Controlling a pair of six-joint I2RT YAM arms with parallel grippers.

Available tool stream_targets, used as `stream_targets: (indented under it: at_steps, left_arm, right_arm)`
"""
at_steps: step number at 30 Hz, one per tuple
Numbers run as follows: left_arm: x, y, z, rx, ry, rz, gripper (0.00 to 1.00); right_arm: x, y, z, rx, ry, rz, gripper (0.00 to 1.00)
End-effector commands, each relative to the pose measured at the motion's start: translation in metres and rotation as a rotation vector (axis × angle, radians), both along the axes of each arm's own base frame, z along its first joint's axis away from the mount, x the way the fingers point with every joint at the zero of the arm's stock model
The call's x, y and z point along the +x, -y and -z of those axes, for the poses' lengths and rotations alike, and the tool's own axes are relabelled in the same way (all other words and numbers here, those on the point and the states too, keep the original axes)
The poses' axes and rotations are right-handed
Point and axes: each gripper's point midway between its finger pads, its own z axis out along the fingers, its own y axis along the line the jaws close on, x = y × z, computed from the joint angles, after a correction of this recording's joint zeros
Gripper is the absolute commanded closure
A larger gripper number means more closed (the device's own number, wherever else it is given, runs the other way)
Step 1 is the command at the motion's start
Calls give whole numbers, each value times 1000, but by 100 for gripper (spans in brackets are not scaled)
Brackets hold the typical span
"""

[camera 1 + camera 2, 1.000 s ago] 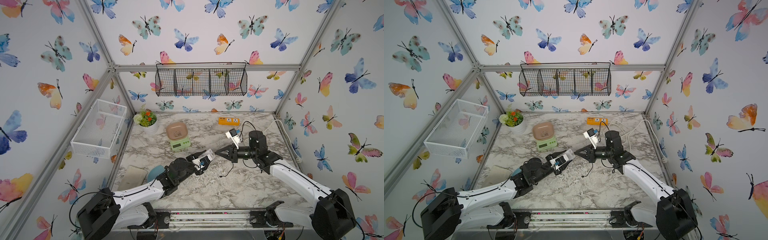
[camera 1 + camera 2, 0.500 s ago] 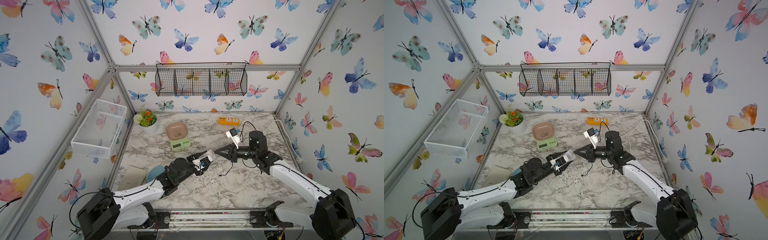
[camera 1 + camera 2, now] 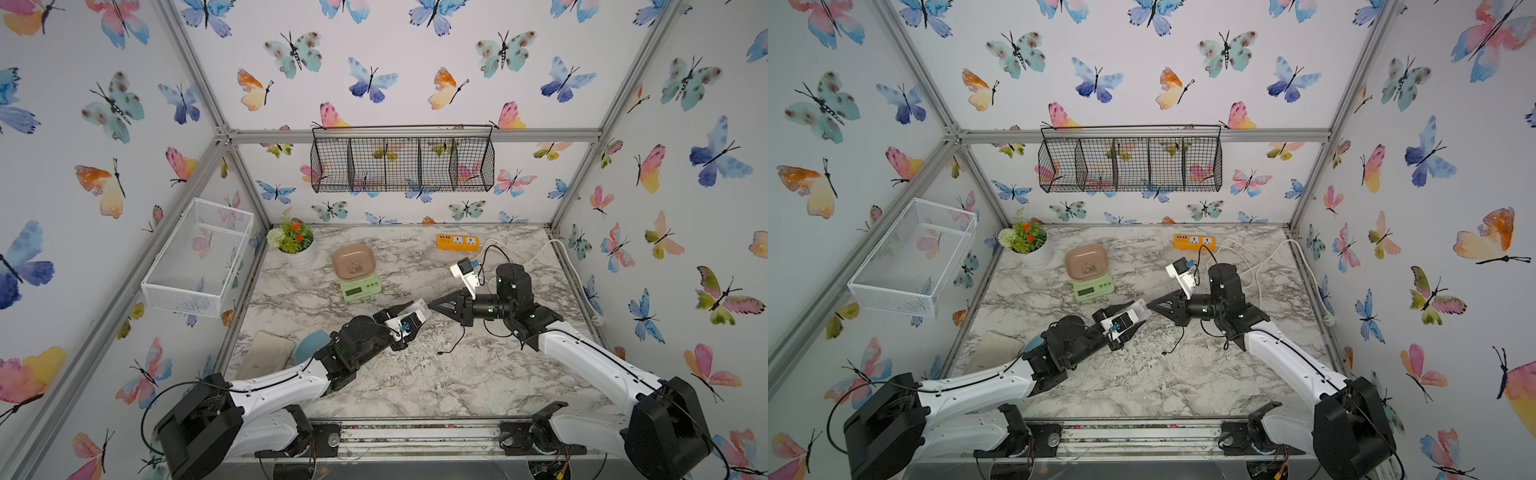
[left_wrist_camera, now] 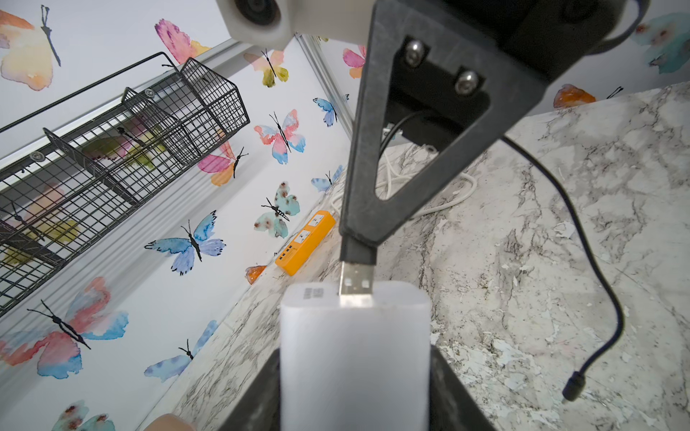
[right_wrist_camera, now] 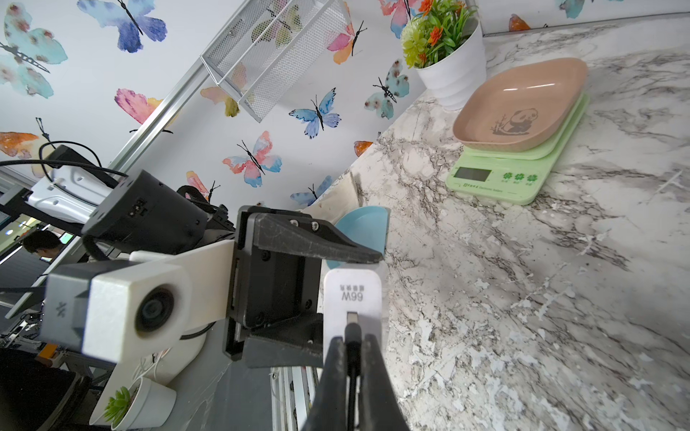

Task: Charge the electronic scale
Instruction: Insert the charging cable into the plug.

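Electronic scale (image 3: 360, 289) sits apart, bowl (image 3: 353, 262) seemingly hiding most of its platform.

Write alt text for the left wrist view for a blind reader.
The left gripper holds a white charger while the right gripper holds a USB plug at its port. Its black cable trails over the marble table; an orange power strip lies behind.

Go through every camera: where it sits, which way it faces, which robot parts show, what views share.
Top views: high in front, looking down on the table and electronic scale; left arm, right arm, left end effector, right end effector show.
Left wrist: on the left arm, facing the power strip; own fingers around white charger.
Right wrist: on the right arm, facing the scale; own fingers pinching USB plug.
Shared: both wrist views show the plug at the charger's port.
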Motion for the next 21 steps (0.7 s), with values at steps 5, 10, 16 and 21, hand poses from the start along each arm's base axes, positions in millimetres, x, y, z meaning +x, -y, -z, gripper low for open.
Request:
stream_targets:
  at_steps: [5,10,16,21]
  left_arm:
    - [9,1,-23,-44,42,-35,85]
    - [13,5,-19,4,36,-38,85]
    - [11,8,-23,-4,37,-17,85]
    - [6,9,-32,-39,45,5,85]
  right_arm:
    - [2,0,23,-109,-7,31,98]
    - [5,-1,29,-142,-10,39,98]
    - [6,-8,30,-141,-18,28,98]
    - [3,-16,32,-132,-30,8,98]
